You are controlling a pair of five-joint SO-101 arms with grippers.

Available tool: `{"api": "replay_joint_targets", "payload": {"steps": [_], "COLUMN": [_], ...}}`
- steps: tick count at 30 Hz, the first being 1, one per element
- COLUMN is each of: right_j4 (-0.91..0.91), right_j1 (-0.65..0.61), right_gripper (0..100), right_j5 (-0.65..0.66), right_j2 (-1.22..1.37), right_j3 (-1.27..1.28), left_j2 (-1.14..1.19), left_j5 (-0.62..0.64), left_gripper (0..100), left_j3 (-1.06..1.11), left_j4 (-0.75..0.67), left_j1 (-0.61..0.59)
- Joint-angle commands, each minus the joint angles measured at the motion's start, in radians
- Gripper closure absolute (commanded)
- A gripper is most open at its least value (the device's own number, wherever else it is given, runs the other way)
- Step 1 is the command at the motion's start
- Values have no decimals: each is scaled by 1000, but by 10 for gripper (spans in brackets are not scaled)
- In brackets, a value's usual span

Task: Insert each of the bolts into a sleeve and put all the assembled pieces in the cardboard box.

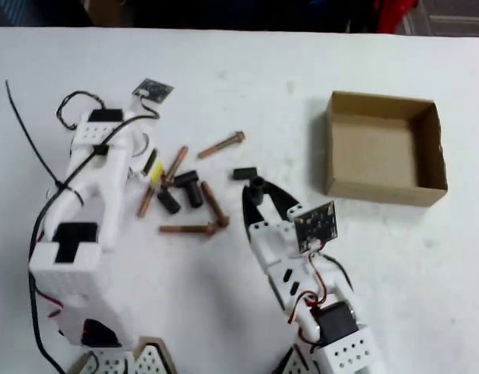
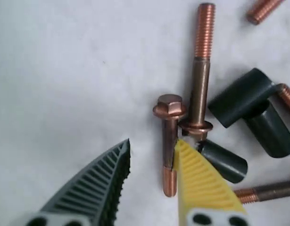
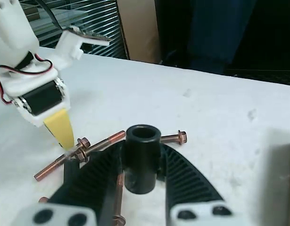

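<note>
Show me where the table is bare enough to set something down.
Bare white table lies along the far edge beside the open brown cardboard box and on its near side. Crowded: copper-coloured bolts and black cylindrical sleeves cluster between the left gripper and right gripper.

1. Right side: box point(image 1: 383, 144), top open, four walls up; way in is from above.
2. Bare table point(image 1: 301, 101) btwn box & right gripper point(image 1: 258, 192): wide lane, room to pass.
3. Centre-left: pile of bolts point(image 1: 187, 229) & sleeves point(image 1: 188, 187); pieces touch or cross, tight gaps.
4. At pile's left edge, left gripper point(image 2: 153, 141), jaws apart: short bolt point(image 2: 169, 155) against yellow finger point(image 2: 196, 179), long bolt point(image 2: 200, 70) + a sleeve just beyond; grey finger point(image 2: 97, 188) side is bare table.
5. Pile's left blocked by left arm point(image 1: 91, 179); far of pile, one stray bolt point(image 1: 221, 145), then open table.
</note>
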Motion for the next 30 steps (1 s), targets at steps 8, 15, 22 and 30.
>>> {"api": "replay_joint_targets", "payload": {"steps": [8,15,22,30], "right_j4": [4,4,4,4], "right_j1": [-8,-8,-8,-5], "right_gripper": [981,981,981,981], "right_j5": [14,14,14,14], "right_j2": [-5,-5,-5,-5], "right_j3": [6,6,6,6], "left_j2": [179,202,203,203], "left_j5": [15,15,17,15], "left_gripper": [823,823,902,958], "left_j3": [-166,-164,-164,-157], "left_j4": [11,5,9,9], "left_j1": [21,76,84,87]}}
